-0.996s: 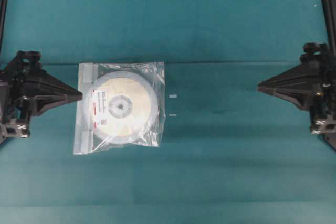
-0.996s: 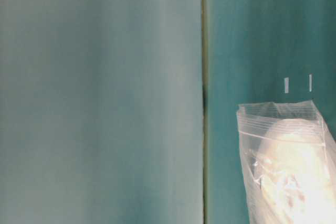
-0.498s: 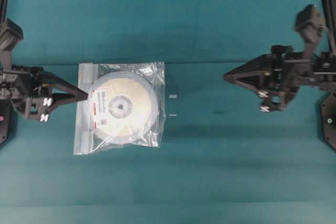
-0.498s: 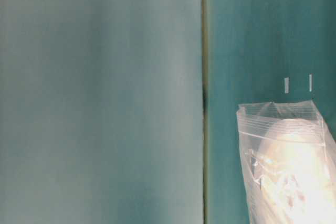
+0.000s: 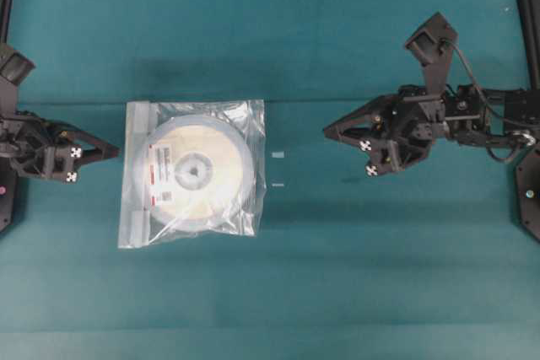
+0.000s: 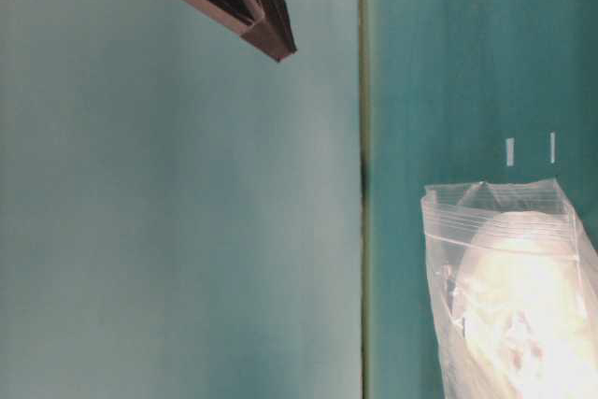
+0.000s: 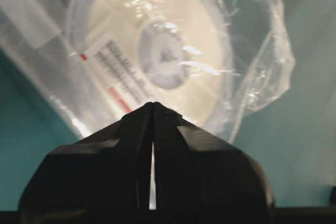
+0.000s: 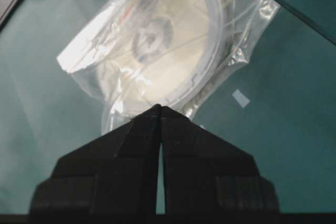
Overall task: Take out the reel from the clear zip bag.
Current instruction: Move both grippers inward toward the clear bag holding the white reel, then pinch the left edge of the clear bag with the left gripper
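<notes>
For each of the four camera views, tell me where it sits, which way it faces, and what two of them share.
Overhead: above, facing down on the clear zip bag between the left gripper and right gripper.
Table-level: low, apparently turned sideways; bag end, right gripper at the top.
Left wrist: behind its shut gripper, facing the reel.
Right wrist: behind its gripper, facing the bag's other side.
Shared: both wrist views show the bagged reel.

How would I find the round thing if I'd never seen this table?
Look at the green table from above, then at the clear bag lying left of the middle. The reel sits inside it, a flat cream disc with a grey hub. Its white label with a red stripe sets it apart from the two tiny white marks on the table to the bag's right.
</notes>
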